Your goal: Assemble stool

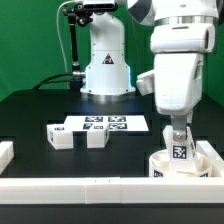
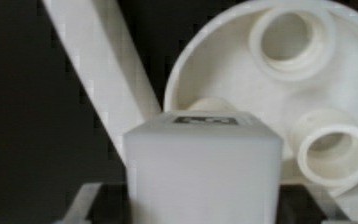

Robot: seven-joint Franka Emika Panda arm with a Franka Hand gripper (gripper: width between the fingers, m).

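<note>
Now my gripper (image 1: pixel 178 140) pinches one white leg (image 1: pixel 180 155), fingers closed on its sides, upright over the round seat (image 1: pixel 200 165) lying in the rails' (image 1: pixel 100 186) corner. Next, I judge, I must turn it to screw it into its socket (image 2: pixel 286 40).

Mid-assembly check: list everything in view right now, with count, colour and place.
Seat: one, white round disc, at the exterior view's right, just behind the front rail.
Held leg: one, white with a tag, upright over the seat, in the gripper.
Loose legs: two, white, on the table in front of the marker board.
Marker board: one, white with tags, flat at mid-table.
Border rails: white, along the table's edges.
Table: one, black.
Arm: one, white, at the exterior view's right.
Gripper: one, closed on the held leg.
</note>
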